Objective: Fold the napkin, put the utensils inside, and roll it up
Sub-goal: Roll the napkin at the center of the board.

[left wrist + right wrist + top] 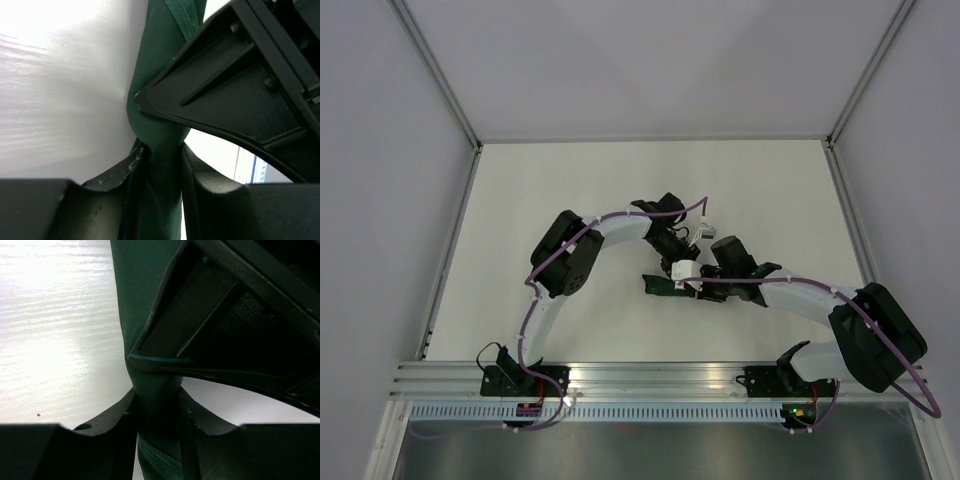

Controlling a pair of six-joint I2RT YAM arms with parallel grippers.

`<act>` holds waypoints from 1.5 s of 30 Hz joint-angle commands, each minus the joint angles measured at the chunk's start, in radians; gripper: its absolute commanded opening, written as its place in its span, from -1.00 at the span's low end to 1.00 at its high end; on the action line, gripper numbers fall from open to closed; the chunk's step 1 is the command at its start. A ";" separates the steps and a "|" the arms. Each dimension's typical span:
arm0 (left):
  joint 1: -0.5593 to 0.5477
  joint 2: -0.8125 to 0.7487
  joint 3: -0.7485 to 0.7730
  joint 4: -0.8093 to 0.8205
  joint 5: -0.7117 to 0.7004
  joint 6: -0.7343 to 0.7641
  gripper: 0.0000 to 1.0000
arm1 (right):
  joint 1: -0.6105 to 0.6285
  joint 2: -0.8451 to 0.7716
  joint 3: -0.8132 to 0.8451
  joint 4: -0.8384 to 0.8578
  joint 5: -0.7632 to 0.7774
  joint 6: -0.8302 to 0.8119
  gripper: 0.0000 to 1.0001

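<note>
Over the table [570, 190], both arms reach in toward the middle and meet at one dark green bundle, the napkin [658, 285]. From above it reads as a narrow, gathered strip lying across the centre of the table, largely hidden by the two wrists.

In the left wrist view, the left pincer [161, 172] is pinching the napkin. The cloth runs up between the two black fingers [122, 175], touching both, squeezed into a thin band at the grip and widening above it. A hemmed edge shows near the top of that view. Just above the grip a black finger of the other arm presses its tip into the side of the cloth.

The right wrist view is close to a mirror of that. The right pincer [159, 412] is also clamped on the napkin, with green fabric filling the gap between its fingers and a folded hem peeking out below them. The left arm's finger comes in from the upper right, its tip against the cloth right above the grip.

So both pincers hold the same strip, just beside each other, nearly touching. Whether the bundle rests on the table or hangs a little clear of it cannot be told.
</note>
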 commanded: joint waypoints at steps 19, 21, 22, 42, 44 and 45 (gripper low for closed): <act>0.213 -0.313 -0.248 0.532 -0.404 -0.385 -0.24 | 0.003 0.084 0.103 -0.118 0.047 0.103 -0.42; 0.224 -0.348 -0.283 0.562 -0.424 -0.433 -0.23 | 0.003 0.100 0.117 -0.122 0.058 0.118 -0.42; 0.224 -0.382 -0.294 0.575 -0.482 -0.447 -0.22 | 0.003 0.119 0.121 -0.124 0.060 0.121 -0.43; 0.196 -0.888 -0.766 0.671 -1.069 -0.921 -0.29 | -0.030 0.415 0.339 -0.234 -0.005 0.301 -0.47; 0.150 -0.925 -0.837 0.671 -1.125 -0.976 -0.31 | -0.043 0.462 0.367 -0.259 -0.024 0.324 -0.47; 0.138 -0.947 -0.857 0.671 -1.158 -1.000 -0.32 | -0.044 0.478 0.397 -0.269 -0.032 0.335 -0.47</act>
